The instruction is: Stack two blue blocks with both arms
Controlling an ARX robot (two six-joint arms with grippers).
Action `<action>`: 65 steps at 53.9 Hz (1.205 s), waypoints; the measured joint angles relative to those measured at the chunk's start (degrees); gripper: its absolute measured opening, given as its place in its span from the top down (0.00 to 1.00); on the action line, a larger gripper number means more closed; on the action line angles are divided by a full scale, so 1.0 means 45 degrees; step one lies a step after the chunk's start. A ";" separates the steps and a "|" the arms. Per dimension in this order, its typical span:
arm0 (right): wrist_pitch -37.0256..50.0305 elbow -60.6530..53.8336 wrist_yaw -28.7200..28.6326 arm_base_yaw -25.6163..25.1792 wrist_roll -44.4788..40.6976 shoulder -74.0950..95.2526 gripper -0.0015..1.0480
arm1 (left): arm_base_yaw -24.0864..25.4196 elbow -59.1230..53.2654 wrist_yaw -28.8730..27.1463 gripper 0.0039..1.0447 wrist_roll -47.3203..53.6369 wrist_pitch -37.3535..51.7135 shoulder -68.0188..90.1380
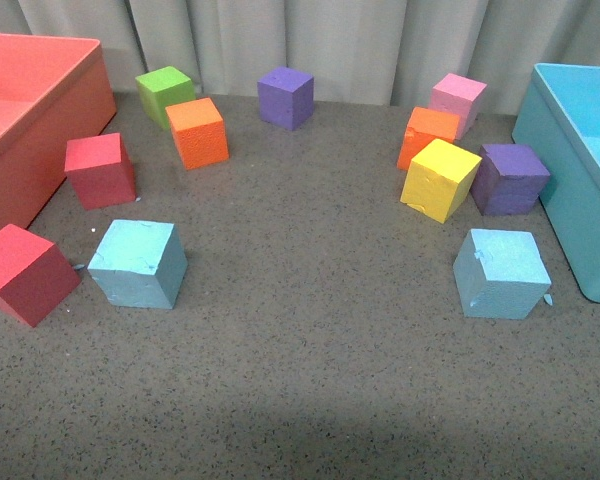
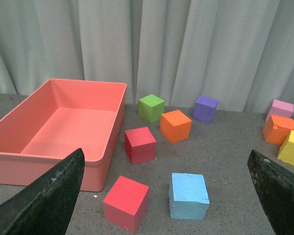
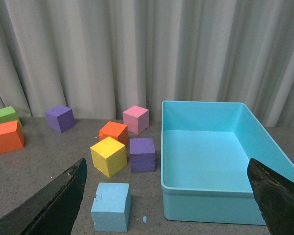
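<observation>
Two light blue foam blocks lie apart on the grey table. One blue block (image 1: 138, 263) is at the left, beside a red cube; it shows in the left wrist view (image 2: 188, 196) between the spread black fingers. The other blue block (image 1: 502, 273) is at the right, next to the blue bin; it shows in the right wrist view (image 3: 111, 206). My left gripper (image 2: 169, 205) is open and empty, back from its block. My right gripper (image 3: 169, 205) is open and empty, back from its block. Neither arm shows in the front view.
A red bin (image 1: 30, 120) stands at the left and a blue bin (image 1: 580, 180) at the right. Red cubes (image 1: 100, 170) (image 1: 20, 272), green (image 1: 164, 93), orange (image 1: 197, 132), purple (image 1: 285, 97), pink (image 1: 458, 100), orange (image 1: 428, 133), yellow (image 1: 440, 179) and purple (image 1: 509, 179) cubes ring the middle. Curtains hang behind.
</observation>
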 joint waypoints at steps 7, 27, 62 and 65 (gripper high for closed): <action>0.0000 0.0000 0.0000 0.0000 0.0000 0.0000 0.09 | 0.0000 0.0000 0.0000 0.06 0.0000 0.0000 0.0000; 0.0000 0.0000 0.0000 0.0000 0.0000 0.0000 0.09 | 0.0000 0.0000 0.0000 0.06 0.0000 0.0000 0.0000; 0.0000 0.0000 0.0000 0.0000 0.0000 0.0000 0.09 | 0.0000 0.0000 0.0000 0.06 0.0000 0.0000 0.0000; 0.0000 0.0000 0.0000 0.0000 0.0000 0.0000 0.09 | 0.0000 0.0000 0.0000 0.06 0.0000 0.0000 0.0000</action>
